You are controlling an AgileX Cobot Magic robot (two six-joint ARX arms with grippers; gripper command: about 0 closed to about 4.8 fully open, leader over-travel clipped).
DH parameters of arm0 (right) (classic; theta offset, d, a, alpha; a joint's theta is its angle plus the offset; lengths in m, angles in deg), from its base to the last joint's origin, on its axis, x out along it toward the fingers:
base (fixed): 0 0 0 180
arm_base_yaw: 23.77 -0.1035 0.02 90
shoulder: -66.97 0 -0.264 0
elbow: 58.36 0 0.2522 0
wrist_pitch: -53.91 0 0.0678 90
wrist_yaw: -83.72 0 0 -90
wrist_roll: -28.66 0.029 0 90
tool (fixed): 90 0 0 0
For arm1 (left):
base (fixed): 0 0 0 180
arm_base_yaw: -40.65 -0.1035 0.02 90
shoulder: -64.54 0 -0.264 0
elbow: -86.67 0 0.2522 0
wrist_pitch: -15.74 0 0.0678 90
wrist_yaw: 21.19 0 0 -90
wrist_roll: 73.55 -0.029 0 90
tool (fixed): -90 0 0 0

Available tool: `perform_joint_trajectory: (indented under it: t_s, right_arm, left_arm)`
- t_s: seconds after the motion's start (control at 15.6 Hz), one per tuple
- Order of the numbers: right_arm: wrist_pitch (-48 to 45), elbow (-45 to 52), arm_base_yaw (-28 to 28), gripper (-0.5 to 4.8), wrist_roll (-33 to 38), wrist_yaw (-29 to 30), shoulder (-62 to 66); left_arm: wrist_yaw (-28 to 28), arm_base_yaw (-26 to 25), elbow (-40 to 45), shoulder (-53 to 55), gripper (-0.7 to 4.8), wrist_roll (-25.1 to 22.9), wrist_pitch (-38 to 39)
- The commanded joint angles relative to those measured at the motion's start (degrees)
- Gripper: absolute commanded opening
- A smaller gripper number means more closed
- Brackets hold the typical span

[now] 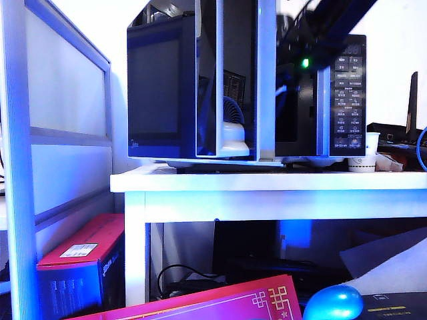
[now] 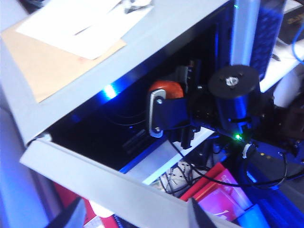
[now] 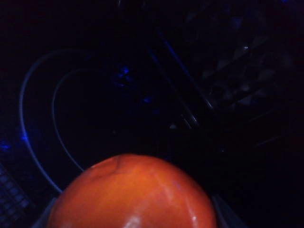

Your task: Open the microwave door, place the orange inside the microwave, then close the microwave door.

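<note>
orange (image 3: 130, 192), glossy and round, sits clamped between the right gripper (image 2: 164, 111) fingers inside the microwave (image 1: 333, 93) cavity, door (image 1: 163, 87) swung open; left gripper (image 2: 133, 216) hangs spread just outside, empty.

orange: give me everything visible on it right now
The orange is round, bright orange-red, smooth and glossy, with a faint crease near its top. It sits between the fingers of the right hand, which reaches into the dark cavity of the microwave past the open door. The turntable rings show beyond it. Whether it touches the floor of the cavity cannot be told.
</note>
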State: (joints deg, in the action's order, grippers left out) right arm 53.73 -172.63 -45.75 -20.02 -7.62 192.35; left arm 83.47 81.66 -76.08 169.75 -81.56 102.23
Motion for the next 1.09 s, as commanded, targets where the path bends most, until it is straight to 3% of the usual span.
perform_joint_trajectory:
  t_s: [0.06, 0.51, 0.96, 1.03, 1.09]
  right_arm:
    - [-7.65, -0.28, 0.83, 4.06, 0.7, 0.15, 2.49]
    - [-10.32, -4.13, 3.08, 4.27, 6.25, 4.66, 4.31]
    - [-8.59, -12.79, 3.13, 4.32, 6.71, 5.99, 9.46]
    - [-8.37, -12.81, 3.13, 4.39, 6.73, 5.97, 9.86]
    - [-8.26, -12.81, 3.02, 4.79, 6.73, 5.97, 9.86]
  left_arm:
    - [1.03, -0.02, -0.13, -0.31, 2.9, -0.37, -0.33]
    - [1.01, -0.02, -0.13, -0.28, 2.91, -0.33, -0.33]
    - [1.01, 0.0, -0.13, -0.28, 2.91, -0.33, 0.28]
    - [1.01, 0.0, -0.13, -0.28, 2.9, -0.33, 0.33]
    - [1.01, 0.0, -0.13, -0.28, 2.91, -0.33, 0.31]
